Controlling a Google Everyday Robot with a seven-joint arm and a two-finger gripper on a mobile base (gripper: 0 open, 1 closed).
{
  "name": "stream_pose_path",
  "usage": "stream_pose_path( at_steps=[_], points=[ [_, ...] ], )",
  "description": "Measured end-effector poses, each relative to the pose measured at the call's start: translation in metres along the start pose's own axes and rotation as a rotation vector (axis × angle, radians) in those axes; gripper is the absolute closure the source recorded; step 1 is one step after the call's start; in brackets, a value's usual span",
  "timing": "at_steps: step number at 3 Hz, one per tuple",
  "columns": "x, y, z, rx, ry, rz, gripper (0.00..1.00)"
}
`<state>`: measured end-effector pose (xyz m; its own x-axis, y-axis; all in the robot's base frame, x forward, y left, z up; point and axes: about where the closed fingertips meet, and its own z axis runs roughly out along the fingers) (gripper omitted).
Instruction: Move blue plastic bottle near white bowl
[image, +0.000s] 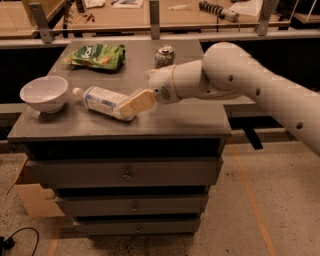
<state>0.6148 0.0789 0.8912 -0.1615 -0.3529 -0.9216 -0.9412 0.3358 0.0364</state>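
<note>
Across the worktop (165, 122), the white bowl (44, 93) sits at 9 o'clock of the blue plastic bottle (102, 99), with the bottle's cap just beside it. The gripper (135, 103) is at the bottle's 4 o'clock end; I cannot tell whether it is clamped on. Placement looks good, so the best move is probably a gentle release and a straight lift away without rolling the bottle. It lies flat and is clear, with a pale blue-white label and white cap.

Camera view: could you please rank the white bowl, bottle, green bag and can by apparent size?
1-3. white bowl, green bag, bottle: too alike to rank; bag sits farther, end effector covers bottle's base.
4. can, clearly smallest.
</note>
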Motion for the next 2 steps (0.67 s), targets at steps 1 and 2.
stream_pose_path(
  at_steps=[1, 2],
  points=[
    [0.0155, -0.0222, -0.0591, 0.091, -0.017, 0.080, 0.00],
    [0.0183, -0.0248, -0.0658, 0.102, -0.017, 0.085, 0.00]
  ],
)
